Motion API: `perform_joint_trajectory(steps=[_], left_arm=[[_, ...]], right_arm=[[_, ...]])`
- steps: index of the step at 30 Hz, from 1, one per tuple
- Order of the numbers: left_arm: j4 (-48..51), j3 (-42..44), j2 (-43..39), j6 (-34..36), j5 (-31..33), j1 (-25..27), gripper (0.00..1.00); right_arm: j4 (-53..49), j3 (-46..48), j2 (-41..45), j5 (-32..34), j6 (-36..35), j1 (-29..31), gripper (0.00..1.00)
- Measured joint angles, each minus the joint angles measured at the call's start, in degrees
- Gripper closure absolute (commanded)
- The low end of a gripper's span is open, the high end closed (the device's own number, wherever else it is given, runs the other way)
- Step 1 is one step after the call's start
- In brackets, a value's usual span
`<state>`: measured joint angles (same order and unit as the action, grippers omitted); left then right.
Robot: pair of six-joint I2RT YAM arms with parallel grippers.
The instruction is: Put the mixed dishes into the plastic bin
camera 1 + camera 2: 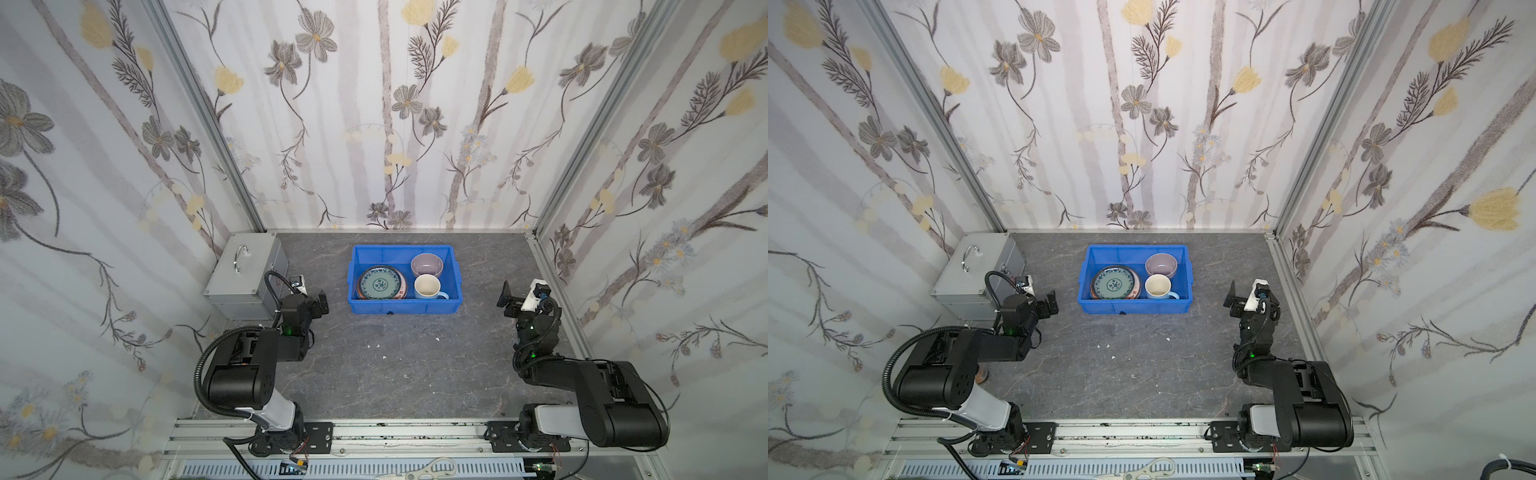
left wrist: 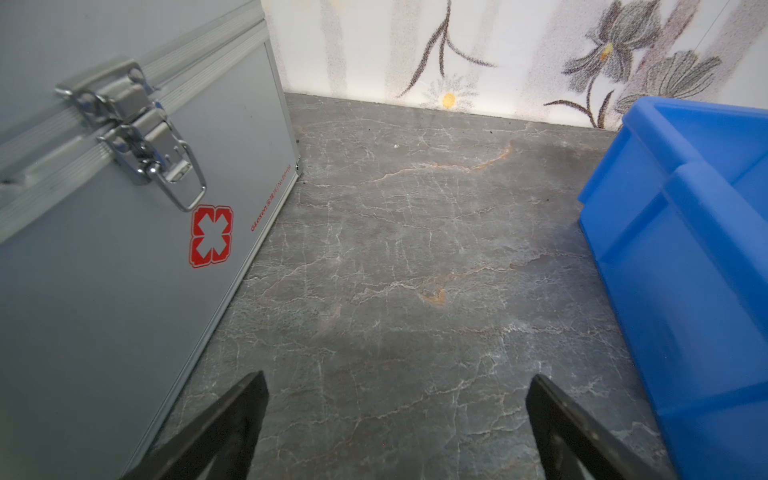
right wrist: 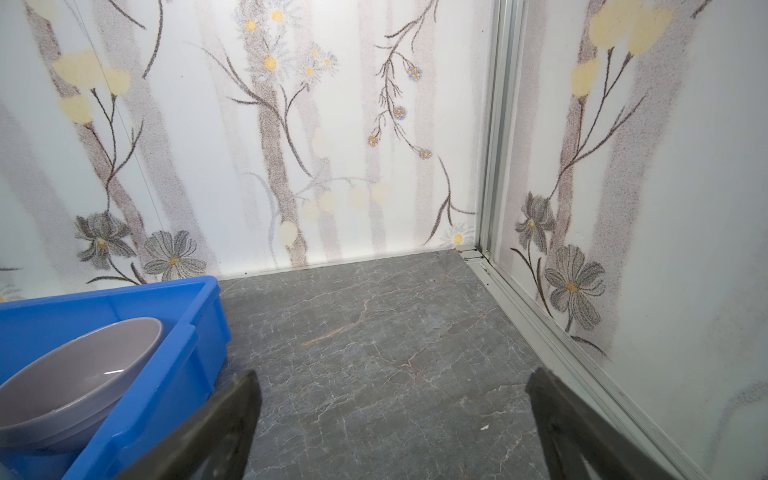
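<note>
The blue plastic bin (image 1: 403, 248) (image 1: 1136, 248) stands at the back middle of the grey table. Inside it lies a stack of plates with a teal patterned plate (image 1: 379, 284) (image 1: 1113, 284) on top. Beside the stack sit a lilac bowl (image 1: 427, 263) (image 1: 1161, 264) (image 3: 75, 374) and a pale-blue mug (image 1: 428, 287) (image 1: 1158, 286). My left gripper (image 1: 320, 305) (image 1: 1050, 305) (image 2: 397, 399) hangs open and empty left of the bin (image 2: 685, 249). My right gripper (image 1: 509, 297) (image 1: 1232, 296) (image 3: 395, 395) hangs open and empty right of the bin (image 3: 174, 365).
A silver metal case (image 1: 245, 274) (image 2: 104, 249) with a handle fills the back left corner, close behind the left gripper. The right wall's rail (image 3: 540, 324) runs close to the right gripper. Small white chips (image 1: 374, 345) lie mid-table. Scissors (image 1: 428, 469) lie below the front rail.
</note>
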<state>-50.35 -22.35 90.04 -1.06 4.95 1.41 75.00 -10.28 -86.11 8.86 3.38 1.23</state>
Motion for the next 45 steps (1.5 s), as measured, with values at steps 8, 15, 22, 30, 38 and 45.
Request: perform_joint_trajectory(steps=[8,15,22,30,38,45], left_arm=[[-0.02,0.0,0.0,0.0,0.0,0.0,0.0],[-0.02,0.0,0.0,0.0,0.0,0.0,0.0],[-0.02,0.0,0.0,0.0,0.0,0.0,0.0],[-0.81,0.61,0.0,0.28,1.68,0.96,0.0],[-1.22,0.61,0.0,0.68,2.49,1.11,0.0],[-1.77,0.61,0.0,0.83,2.49,1.09,0.0]], right_arm=[[0.0,0.0,0.0,0.0,0.0,-0.02,0.0],[0.0,0.0,0.0,0.0,0.0,0.0,0.0],[0.0,0.0,0.0,0.0,0.0,0.0,0.0],[0.0,0.0,0.0,0.0,0.0,0.0,0.0],[0.0,0.0,0.0,0.0,0.0,0.0,0.0],[-0.02,0.0,-0.09,-0.04,-0.02,0.07,0.0]])
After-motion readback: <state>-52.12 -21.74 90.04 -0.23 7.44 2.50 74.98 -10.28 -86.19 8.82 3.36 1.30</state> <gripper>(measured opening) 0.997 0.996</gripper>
